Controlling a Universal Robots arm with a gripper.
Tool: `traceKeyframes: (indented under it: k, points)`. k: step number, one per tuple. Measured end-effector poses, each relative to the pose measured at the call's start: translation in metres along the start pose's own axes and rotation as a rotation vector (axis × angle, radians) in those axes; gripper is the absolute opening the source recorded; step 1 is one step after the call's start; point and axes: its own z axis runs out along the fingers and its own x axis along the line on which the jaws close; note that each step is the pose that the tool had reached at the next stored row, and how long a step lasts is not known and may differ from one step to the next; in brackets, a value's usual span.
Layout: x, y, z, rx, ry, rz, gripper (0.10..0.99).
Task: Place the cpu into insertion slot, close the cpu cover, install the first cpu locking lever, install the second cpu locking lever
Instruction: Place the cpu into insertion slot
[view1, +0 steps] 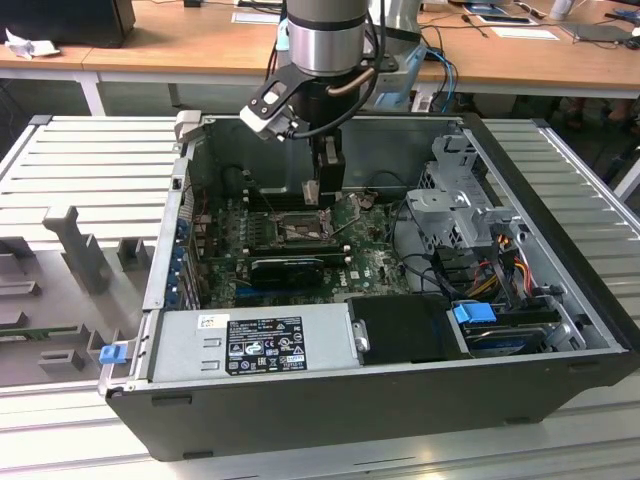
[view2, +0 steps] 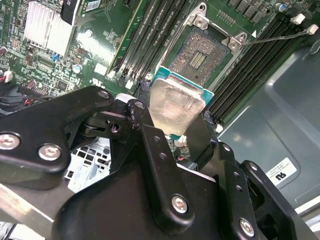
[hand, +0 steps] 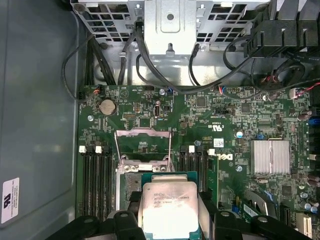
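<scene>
In both wrist views the cpu (view2: 175, 105) (hand: 167, 207), a flat square chip with a pale metal face, sits clamped between the black fingers (view2: 145, 132) of my gripper (view2: 172, 120) (hand: 167, 212). It hangs tilted just above the green motherboard. The insertion slot (view2: 197, 55) (hand: 129, 182) lies uncovered right beside and partly under the chip, its dark contact field showing. The cpu cover (hand: 143, 145) stands swung open at the slot's far edge, with thin wire levers raised beside it. In the exterior view my gripper (view1: 318, 190) hovers inside the computer case over the slot (view1: 293, 232).
Long black memory slots (view2: 150, 40) flank the socket on both sides. A finned heatsink (hand: 270, 157), a metal drive cage (hand: 170, 25) with black cables, and the power supply (view1: 250, 345) stand around it. The case walls (view1: 560, 200) close in the work area.
</scene>
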Motion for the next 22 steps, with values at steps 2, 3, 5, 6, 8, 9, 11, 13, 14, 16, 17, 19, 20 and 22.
traceKeyframes:
  k: [2, 3, 5, 6, 8, 9, 11, 13, 14, 16, 17, 19, 20, 22]
  points:
    - [0.0001, -0.0004, 0.0051, 0.006, 0.0000, 0.000, 0.529]
    - [0.0001, -0.0005, 0.0065, 0.007, 0.0001, 0.000, 0.529]
    - [0.0000, -0.0008, 0.0089, 0.008, 0.0000, 0.000, 0.529]
    - [0.0001, -0.0011, 0.0094, 0.007, 0.0000, 0.000, 0.529]
    - [0.0010, -0.0017, 0.0105, 0.007, 0.0001, 0.000, 0.529]
    - [0.0010, -0.0023, 0.0109, 0.007, 0.0002, 0.000, 0.529]
    - [0.0012, -0.0034, 0.0123, 0.007, 0.0001, 0.000, 0.529]
    - [0.0013, -0.0043, 0.0138, 0.008, 0.0002, 0.000, 0.529]
    - [0.0014, -0.0045, 0.0147, 0.007, 0.0002, 0.000, 0.529]
    - [0.0015, -0.0050, 0.0170, 0.007, 0.0002, 0.000, 0.529]
    - [0.0015, -0.0051, 0.0181, 0.008, 0.0002, 0.000, 0.529]
    - [0.0015, -0.0052, 0.0198, 0.007, 0.0002, 0.000, 0.529]
    - [0.0015, -0.0055, 0.0213, 0.007, 0.0001, 0.000, 0.529]
    - [0.0015, -0.0060, 0.0237, 0.008, 0.0001, 0.000, 0.529]
